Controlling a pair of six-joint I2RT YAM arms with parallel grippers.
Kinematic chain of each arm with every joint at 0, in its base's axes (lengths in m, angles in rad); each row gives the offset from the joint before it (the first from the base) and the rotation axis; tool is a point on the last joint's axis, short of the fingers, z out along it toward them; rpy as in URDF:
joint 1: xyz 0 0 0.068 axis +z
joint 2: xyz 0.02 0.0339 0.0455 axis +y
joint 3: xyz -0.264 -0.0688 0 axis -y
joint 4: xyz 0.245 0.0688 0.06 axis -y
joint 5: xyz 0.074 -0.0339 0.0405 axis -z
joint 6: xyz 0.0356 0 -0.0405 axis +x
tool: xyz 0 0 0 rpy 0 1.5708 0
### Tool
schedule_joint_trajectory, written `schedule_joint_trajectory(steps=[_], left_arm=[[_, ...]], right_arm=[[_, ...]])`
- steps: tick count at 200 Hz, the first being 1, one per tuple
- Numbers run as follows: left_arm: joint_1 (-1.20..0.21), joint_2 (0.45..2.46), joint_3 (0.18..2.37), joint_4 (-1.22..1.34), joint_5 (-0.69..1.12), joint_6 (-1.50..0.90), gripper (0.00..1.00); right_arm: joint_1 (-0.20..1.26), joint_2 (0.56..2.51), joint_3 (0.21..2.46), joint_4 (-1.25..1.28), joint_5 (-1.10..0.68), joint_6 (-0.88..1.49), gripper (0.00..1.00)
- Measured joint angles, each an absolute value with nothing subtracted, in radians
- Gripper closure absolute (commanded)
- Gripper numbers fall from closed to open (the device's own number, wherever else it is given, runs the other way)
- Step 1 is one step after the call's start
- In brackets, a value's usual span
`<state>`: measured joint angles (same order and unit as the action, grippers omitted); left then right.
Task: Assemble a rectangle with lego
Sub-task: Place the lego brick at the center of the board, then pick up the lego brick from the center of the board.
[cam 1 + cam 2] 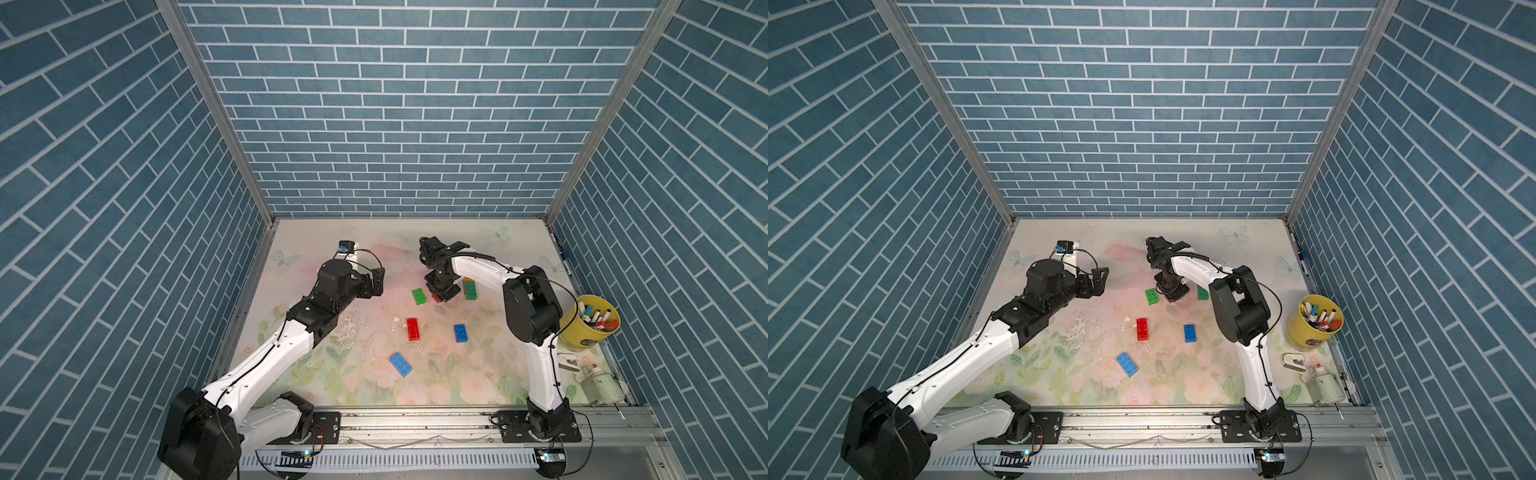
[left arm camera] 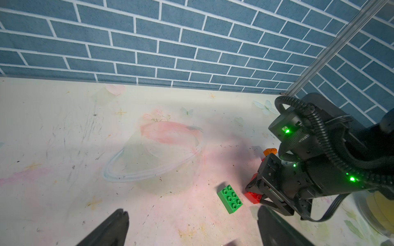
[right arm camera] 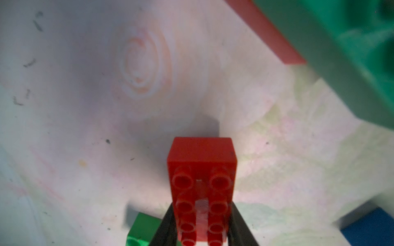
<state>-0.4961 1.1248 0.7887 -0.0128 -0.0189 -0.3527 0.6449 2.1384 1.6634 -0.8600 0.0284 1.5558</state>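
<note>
Right wrist: R jaws clenched on red brick (image 3: 201, 164); left wrist: L jaws spread wide.

Bright, even light is falling from above on the table (image 1: 365, 386) in both top views, walls (image 1: 395, 124) bowing at the picture edges. In my right wrist view the red brick (image 3: 201, 161) is showing fairly sharp, throwing a soft grey shadow, while the green brick (image 3: 351, 53) is smearing into blur.
</note>
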Motion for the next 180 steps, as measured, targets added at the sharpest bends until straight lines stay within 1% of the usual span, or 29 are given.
schedule_joint_trajectory(steps=[14,47,74,80,100,113,138,153,180], left_arm=[[-0.496,1.125,0.789,-0.013,-0.017,-0.353,0.0],[-0.496,1.125,0.789,-0.013,-0.013,-0.352,0.0],[-0.496,1.125,0.789,-0.013,-0.013,-0.352,0.0],[-0.496,1.125,0.789,-0.013,-0.012,-0.352,0.0],[-0.496,1.125,0.789,-0.013,-0.01,-0.352,0.0],[-0.496,1.125,0.789,-0.013,-0.008,-0.351,0.0],[-0.496,1.125,0.789,-0.013,-0.005,-0.351,0.0],[-0.496,1.126,0.789,-0.013,-0.002,-0.35,0.0],[-0.496,1.135,0.789,-0.013,0.003,-0.347,0.0]], right_arm=[[0.651,2.139,1.659,-0.849,0.021,1.568,0.74],[0.647,2.142,1.663,-0.826,-0.028,1.539,0.49],[0.643,2.143,1.689,-0.863,-0.061,1.423,0.34],[0.641,2.137,1.687,-0.872,-0.067,1.386,0.32],[0.632,2.094,1.658,-0.906,-0.077,1.259,0.3],[0.621,2.056,1.643,-0.937,-0.094,1.136,0.29],[0.595,2.001,1.673,-0.99,-0.164,0.769,0.31],[0.585,1.994,1.71,-1.028,-0.175,0.549,0.31],[0.587,1.993,1.697,-1.06,-0.167,0.265,0.29]])
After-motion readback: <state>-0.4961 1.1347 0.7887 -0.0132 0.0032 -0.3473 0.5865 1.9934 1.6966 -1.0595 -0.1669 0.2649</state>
